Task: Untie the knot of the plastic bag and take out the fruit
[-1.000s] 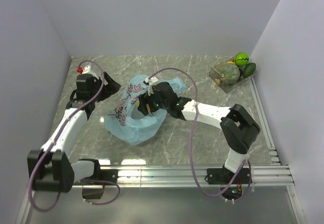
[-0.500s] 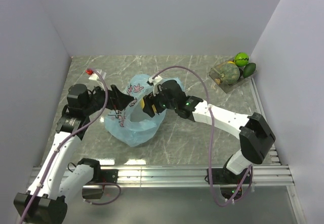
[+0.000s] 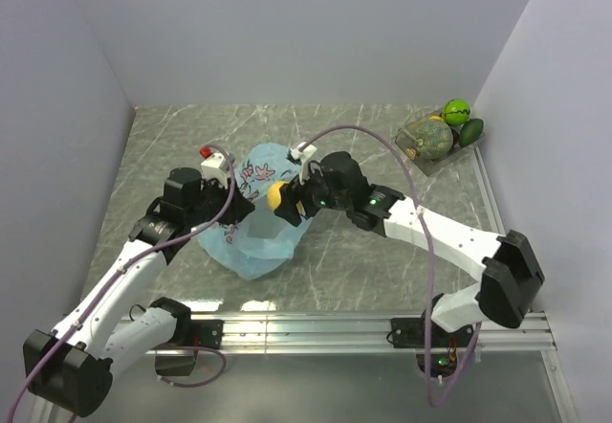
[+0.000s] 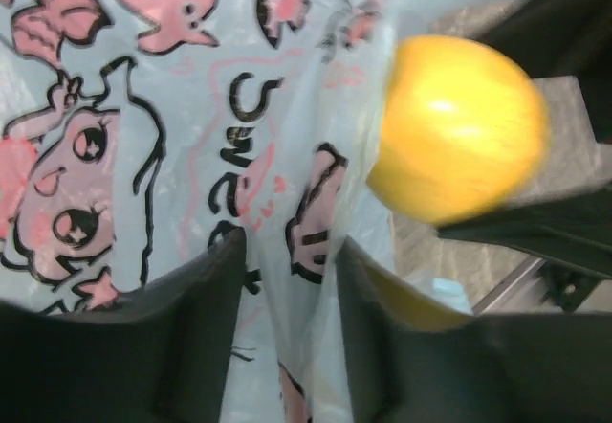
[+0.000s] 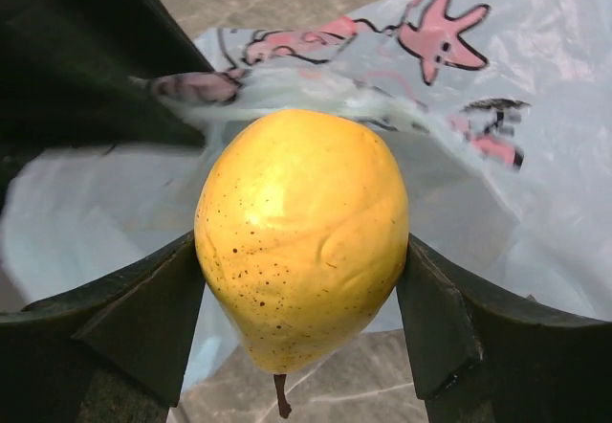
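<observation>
Over on the left, the left gripper (image 4: 287, 346) is clamping down on a fold of the plastic bag (image 3: 256, 241). The two dark fingers (image 4: 182, 346) are squeezing the printed film between them, right beside the cartoon face and the lettering. By the look of it, that pinch is anchoring the bag and propping its mouth open so the thin plastic is not dragging along with whatever is coming out. The bag itself is lying slumped on the marble table (image 3: 325, 262), mid-field between the two arms. I cannot make out the knot anywhere, and the gaping mouth suggests it is already undone.

Moving to the centre, the right gripper (image 5: 301, 251) is grasping a yellow fruit (image 3: 278, 196), speckled and pear-like with a short stalk pointing down. The jaws are pressing on both its flanks, and it is hanging just above the bag's opening, clear of the film. My read is that this piece is on its way out.

Far right, at the back corner, the clear tray (image 3: 409, 145) is waiting with a ribbed melon (image 3: 433, 137), a green ball (image 3: 456, 111) and a dark green oval fruit (image 3: 470, 132) crowding it, well apart from the bag. That is probably where the yellow one belongs, a long reach across for the right arm.
</observation>
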You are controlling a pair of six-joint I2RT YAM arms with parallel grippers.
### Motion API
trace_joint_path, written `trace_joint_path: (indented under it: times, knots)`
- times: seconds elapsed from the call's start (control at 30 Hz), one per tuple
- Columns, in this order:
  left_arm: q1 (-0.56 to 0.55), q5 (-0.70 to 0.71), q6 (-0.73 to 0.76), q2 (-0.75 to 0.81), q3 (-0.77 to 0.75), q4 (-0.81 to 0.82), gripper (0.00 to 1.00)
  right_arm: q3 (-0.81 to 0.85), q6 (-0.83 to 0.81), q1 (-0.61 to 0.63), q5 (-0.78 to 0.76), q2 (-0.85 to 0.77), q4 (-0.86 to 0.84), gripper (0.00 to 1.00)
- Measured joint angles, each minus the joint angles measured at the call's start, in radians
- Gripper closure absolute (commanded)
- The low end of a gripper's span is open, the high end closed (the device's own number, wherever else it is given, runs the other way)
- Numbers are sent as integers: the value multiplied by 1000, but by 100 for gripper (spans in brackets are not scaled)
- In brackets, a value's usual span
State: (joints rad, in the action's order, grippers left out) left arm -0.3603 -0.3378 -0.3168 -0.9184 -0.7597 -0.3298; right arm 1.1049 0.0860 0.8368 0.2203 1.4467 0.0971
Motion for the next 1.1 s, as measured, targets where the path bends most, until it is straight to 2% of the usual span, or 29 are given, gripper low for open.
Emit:
trace_joint_path:
  times: [0.07, 0.1, 0.33, 0.53, 0.63, 0.83, 1.0, 1.1]
  knots:
    - [-6, 24, 5, 6, 16, 8, 97, -27, -7, 0, 34, -45, 2, 100]
    - [-6, 40, 6, 14, 26, 11, 99, -37, -12, 0, 56, -67, 3, 100]
    - [-6, 148, 65, 111, 68, 96, 99, -74, -48, 0, 186, -229, 3, 100]
    - [-6, 140, 169, 147, 79, 187, 99, -66, -60, -43, 200, -372, 13, 100]
    - [-6, 103, 205, 115, 77, 216, 99, -39, -60, -116, 128, -414, 29, 100]
    - [-6, -55, 226, 13, 59, 220, 99, 30, 10, -374, -118, -396, 56, 100]
    - [-6, -133, 218, 39, 66, 210, 100, 97, 82, -559, -297, -261, 66, 100]
    - [-6, -134, 177, 116, 120, 235, 99, 138, 113, -658, -383, -134, 72, 100]
